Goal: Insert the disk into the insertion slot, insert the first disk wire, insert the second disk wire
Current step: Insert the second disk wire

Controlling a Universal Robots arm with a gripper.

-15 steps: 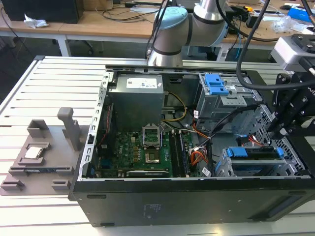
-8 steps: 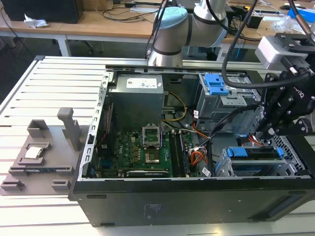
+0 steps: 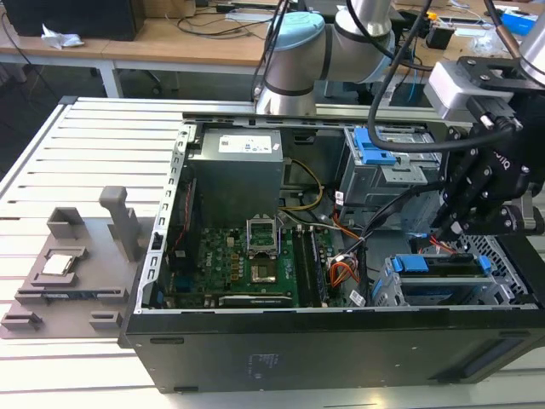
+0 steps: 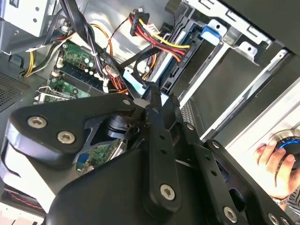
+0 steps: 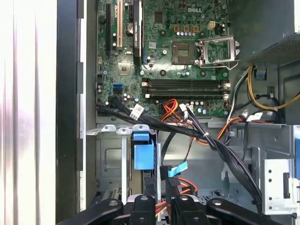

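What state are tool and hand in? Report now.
Tool: closed among black wires; gripping one cannot be told.
Person's hand: resting on round blue-ringed knob.

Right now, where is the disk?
The disk is at the exterior view's right, lying in the insertion slot, just below the gripper.

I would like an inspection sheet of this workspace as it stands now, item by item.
Surface: white slatted table carrying an open computer case.
Job's things: disk sits in the insertion slot.
Clutter: grey fixture holding a chip, beside the case.
Tool: tool hangs just above the disk, among wires.
Cables: coloured wire bundle and black cables cross the case.
Surroundings: desks behind; a hand on a round knob.
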